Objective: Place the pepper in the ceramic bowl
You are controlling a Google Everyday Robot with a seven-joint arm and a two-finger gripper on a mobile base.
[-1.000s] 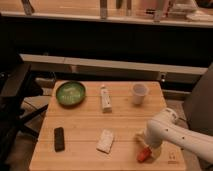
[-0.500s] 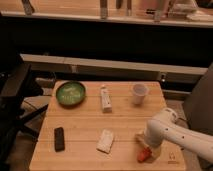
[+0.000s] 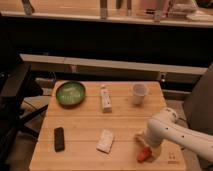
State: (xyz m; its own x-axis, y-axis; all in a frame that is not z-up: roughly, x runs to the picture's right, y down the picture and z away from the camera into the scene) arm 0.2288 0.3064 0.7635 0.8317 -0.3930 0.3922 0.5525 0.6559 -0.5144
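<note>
Camera view shows me the wooden table (image 3: 85, 125) from above and in front. I see the pepper (image 3: 144, 155) at the near right part of the table, close to the front edge. It is small and orange-red. Its long side lies on a slant. One end points toward the near left corner and the other end points up and to the right, toward the arm. I cannot tell which end is the thin tip.

My white arm (image 3: 172, 131) comes in from the right side. It bends at a round joint above the table and then reaches down and to the left. The gripper (image 3: 144, 143) is at the low end of the arm, right on top of the pepper, just behind it. The gripper is open, and it does not have hold of the pepper.

The ceramic bowl (image 3: 70, 93) is green and sits at the far left of the table, well apart from the pepper. A white tube (image 3: 105, 97) lies in the middle at the back, and a white cup (image 3: 139, 93) stands to its right. A black bar (image 3: 59, 138) lies near the front left. A white packet (image 3: 105, 141) lies between the black bar and the pepper.
</note>
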